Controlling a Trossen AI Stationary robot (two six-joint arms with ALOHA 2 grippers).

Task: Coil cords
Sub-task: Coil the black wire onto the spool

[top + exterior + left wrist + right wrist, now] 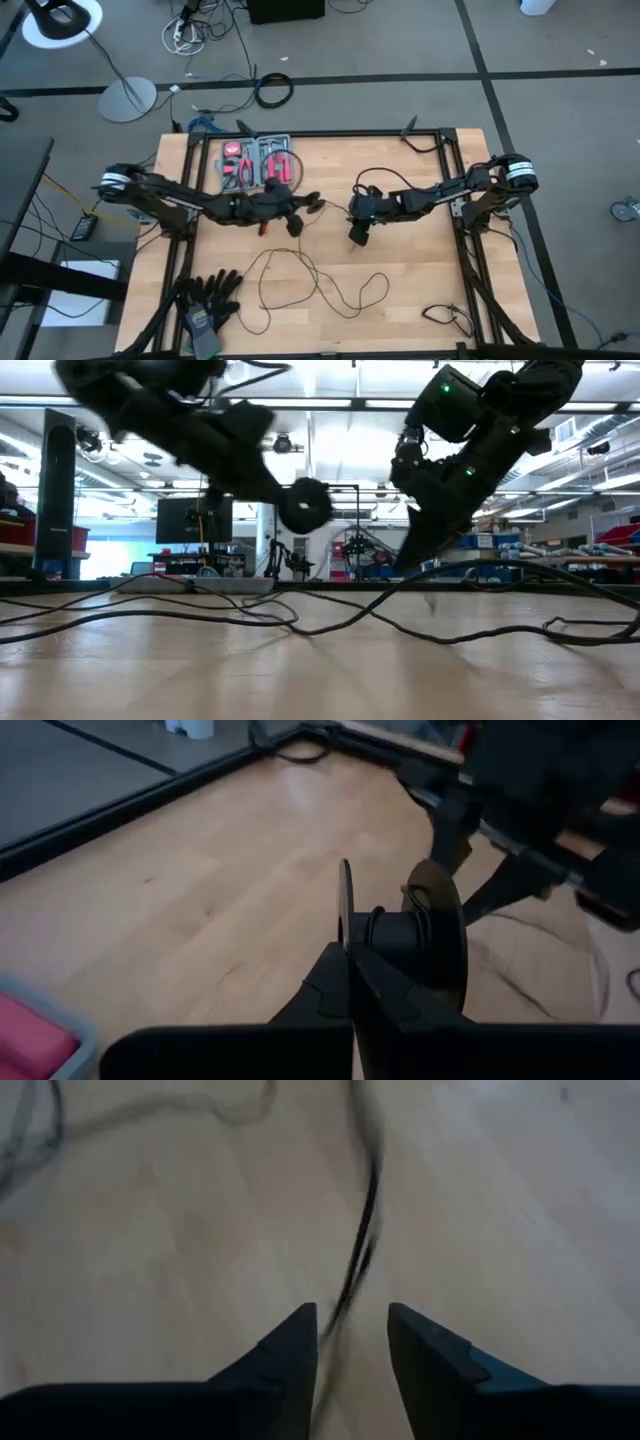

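The thin black wire (318, 285) lies in loose loops on the wooden table's near half. It also shows in the low view (300, 622). Its end is a small round black puck (425, 935) shaped like a spool, with wire turns around its hub. My left gripper (348, 950) is shut on the puck (305, 506), above the table's middle. My right gripper (352, 1328) is open, a little right of the middle (357, 236), pointing down. A stretch of the wire (365, 1210) runs from between its fingers out across the table. My left gripper pinches the rim of the puck's thin near flange (345, 905) between its two fingertips. The flange stands edge-on in line with the fingers. The puck is lifted clear of the table. My right gripper: I cannot tell whether its open fingers touch the wire between them.
A grey tray with red-handled tools (258, 165) stands at the table's far edge. Black gloves (205, 300) lie at the near left corner. A short black cable (445, 318) lies at the near right. A thicker cable ring (272, 90) lies on the floor beyond the table.
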